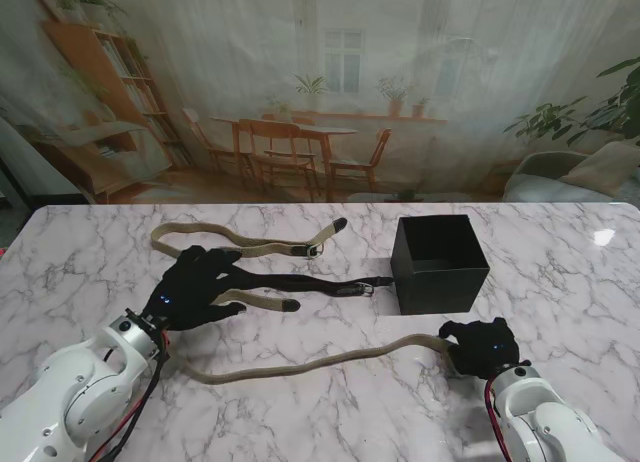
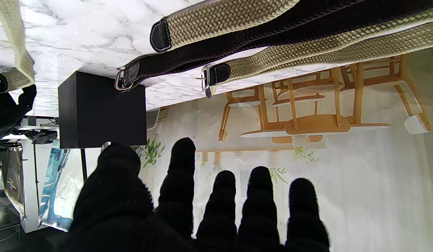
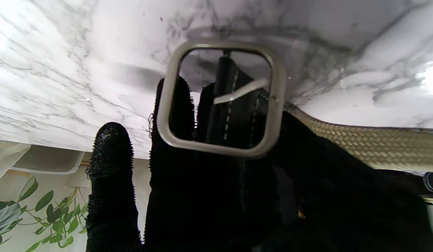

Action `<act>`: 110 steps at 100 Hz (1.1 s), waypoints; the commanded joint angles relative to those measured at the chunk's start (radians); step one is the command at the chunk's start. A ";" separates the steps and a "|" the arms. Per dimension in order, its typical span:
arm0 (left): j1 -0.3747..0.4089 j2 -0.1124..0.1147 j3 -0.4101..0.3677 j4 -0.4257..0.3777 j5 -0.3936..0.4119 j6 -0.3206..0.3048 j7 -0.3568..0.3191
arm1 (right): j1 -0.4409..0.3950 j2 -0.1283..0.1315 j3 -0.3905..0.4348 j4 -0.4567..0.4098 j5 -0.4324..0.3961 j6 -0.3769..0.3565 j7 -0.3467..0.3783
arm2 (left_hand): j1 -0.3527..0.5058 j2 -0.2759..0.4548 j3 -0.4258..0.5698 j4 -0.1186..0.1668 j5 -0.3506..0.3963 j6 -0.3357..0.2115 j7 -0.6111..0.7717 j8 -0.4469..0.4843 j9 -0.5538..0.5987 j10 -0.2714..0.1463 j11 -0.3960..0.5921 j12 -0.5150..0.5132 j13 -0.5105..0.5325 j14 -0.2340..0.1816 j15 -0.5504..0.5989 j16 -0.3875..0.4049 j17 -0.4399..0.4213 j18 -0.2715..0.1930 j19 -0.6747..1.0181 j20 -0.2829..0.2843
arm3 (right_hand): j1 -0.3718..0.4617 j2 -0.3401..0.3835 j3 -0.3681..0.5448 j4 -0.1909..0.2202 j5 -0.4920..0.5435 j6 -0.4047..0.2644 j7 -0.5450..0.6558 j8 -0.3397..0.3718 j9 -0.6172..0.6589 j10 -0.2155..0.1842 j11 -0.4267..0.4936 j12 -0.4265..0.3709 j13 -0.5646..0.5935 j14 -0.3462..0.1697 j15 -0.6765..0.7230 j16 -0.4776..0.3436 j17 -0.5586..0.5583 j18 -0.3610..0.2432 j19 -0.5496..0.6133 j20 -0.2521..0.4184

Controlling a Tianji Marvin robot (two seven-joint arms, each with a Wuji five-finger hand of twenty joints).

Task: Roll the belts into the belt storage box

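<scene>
Low in the stand view's frame, right of centre, the right hand (image 1: 482, 347) is curled on the buckle (image 3: 221, 99) end of the near belt (image 1: 300, 364); the right wrist view shows that square metal frame pinched against the gloved fingers (image 3: 172, 119), with the woven strap running off behind it, so this hand is clamped on the belt. From there the tan strap lies long and nearly flat across the bottom-centre of the frame, its long axis running sideways toward the robot's left, its far tail bending back under the left hand and ending just right of that hand's fingers. Any rolling would most likely start at the held buckle and wind along that line, away from the right hand. Just beyond the right hand, toward frame centre-right, stands the black box (image 1: 438, 264), open-topped and apparently empty, so it sits far nearer this hand than the other. Left of centre, the left hand (image 1: 195, 290) hovers palm down with fingers (image 2: 183, 164) spread, holding nothing; I judge it is well above the black belt (image 1: 315, 282), whose buckle end points at the box and almost touches its left wall. Farthest back, in the upper-middle of the table (image 1: 560, 232), a second tan belt (image 1: 250, 247) lies looped, well apart from the right hand.
</scene>
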 commanded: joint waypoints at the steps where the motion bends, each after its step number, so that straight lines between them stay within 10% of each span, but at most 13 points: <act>1: 0.007 -0.003 0.000 0.002 0.004 0.002 -0.010 | 0.004 -0.003 -0.004 0.006 0.005 -0.002 0.006 | 0.010 0.052 -0.019 0.013 -0.008 0.020 -0.015 -0.009 0.027 0.014 -0.022 -0.006 0.012 0.010 -0.022 -0.006 -0.002 0.036 0.011 -0.007 | 0.033 0.037 0.052 0.038 -0.080 -0.035 -0.010 -0.037 0.089 -0.012 0.052 -0.009 0.058 0.002 0.061 0.023 0.021 -0.001 0.033 0.009; 20: 0.005 -0.004 -0.001 0.006 0.003 0.000 -0.002 | 0.019 -0.009 -0.022 0.030 0.041 0.001 -0.038 | 0.012 0.053 -0.020 0.013 -0.010 0.020 -0.016 -0.010 0.028 0.013 -0.021 -0.005 0.013 0.012 -0.022 -0.005 -0.003 0.036 0.012 -0.006 | 0.053 0.042 0.084 0.041 -0.277 -0.202 0.040 -0.051 0.161 -0.003 0.072 -0.016 0.130 0.024 0.111 0.022 0.092 0.002 0.082 -0.007; 39: -0.002 -0.004 0.005 0.011 0.000 0.000 -0.003 | 0.013 -0.009 -0.009 0.033 0.047 -0.030 -0.043 | 0.015 0.053 -0.020 0.013 -0.015 0.022 -0.018 -0.012 0.026 0.012 -0.020 -0.005 0.014 0.011 -0.021 -0.005 -0.003 0.036 0.013 -0.006 | 0.098 0.068 0.078 0.030 -0.252 -0.381 0.114 -0.037 0.147 0.005 0.026 -0.038 0.116 0.029 0.089 0.002 0.086 0.027 0.074 -0.033; 57: -0.006 -0.003 0.009 0.014 -0.002 0.001 -0.006 | 0.002 -0.009 0.015 0.028 0.075 -0.085 -0.030 | 0.017 0.053 -0.020 0.014 -0.015 0.022 -0.018 -0.012 0.027 0.012 -0.019 -0.004 0.014 0.010 -0.021 -0.005 -0.003 0.036 0.014 -0.006 | 0.134 0.097 0.066 0.021 -0.186 -0.395 0.084 -0.053 0.121 0.011 -0.009 -0.040 0.096 0.031 0.061 -0.008 0.057 0.063 0.046 -0.042; 84: -0.008 -0.004 0.011 0.017 -0.003 0.001 -0.002 | 0.003 -0.017 0.023 0.048 0.124 -0.114 -0.061 | 0.022 0.052 -0.019 0.014 -0.016 0.023 -0.017 -0.012 0.031 0.012 -0.017 -0.004 0.018 0.011 -0.020 -0.004 -0.003 0.038 0.015 -0.007 | 0.138 0.101 0.053 0.030 -0.442 -0.293 0.024 -0.099 0.035 0.012 -0.093 -0.080 0.030 0.036 -0.007 -0.033 0.077 0.063 0.045 -0.040; 110: -0.013 -0.004 0.016 0.021 -0.005 -0.003 0.000 | 0.007 -0.017 0.033 0.063 0.165 -0.190 -0.054 | 0.028 0.052 -0.019 0.014 -0.019 0.023 -0.017 -0.013 0.037 0.009 -0.013 -0.003 0.025 0.009 -0.017 -0.003 0.000 0.038 0.017 -0.006 | 0.164 0.080 0.113 -0.015 -0.129 -0.415 0.209 -0.022 -0.035 0.020 -0.111 -0.075 -0.023 0.041 -0.042 -0.030 0.004 0.112 -0.016 -0.034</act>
